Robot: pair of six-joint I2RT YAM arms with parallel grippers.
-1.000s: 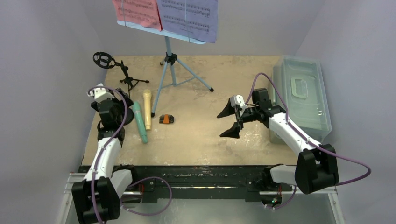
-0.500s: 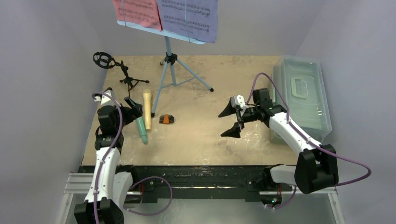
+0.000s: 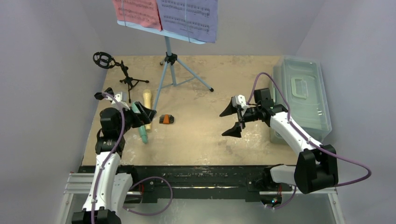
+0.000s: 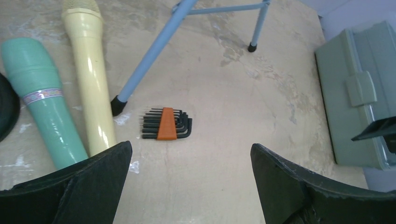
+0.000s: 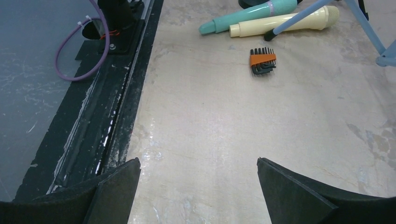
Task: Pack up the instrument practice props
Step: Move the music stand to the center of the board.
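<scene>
1. Nothing packed, as far as I can see: the tub [image 3: 303, 93] sits at 3 o'clock with its lid on, and all props are out on the table [image 3: 196, 140].
2. My left gripper [image 3: 125, 105] is spread, empty, over the mint-green microphone [image 4: 42, 107] and yellow microphone [image 4: 91, 79] at 9 o'clock. The right gripper [image 3: 229, 122] is spread, empty, mid-table.
3. Count: two microphones, one light-blue tripod [image 3: 169, 56] at 12 o'clock, a pink page [image 3: 137, 11] and a purple page [image 3: 189, 14], one black microphone tripod [image 3: 123, 74] at 11 o'clock, one hex key set [image 4: 166, 123].

The setting is reading as a robotics lab test cell. Plain pale walls [image 3: 42, 93] are enclosing the table [image 3: 210, 140] at 9, 12 and 3 o'clock. The left arm [image 3: 105, 161] and right arm [image 3: 289, 130] are sitting bolted to a black rail [image 3: 201, 175] at 6 o'clock. A light-blue tripod [image 3: 168, 46] is standing at 12 o'clock.
</scene>
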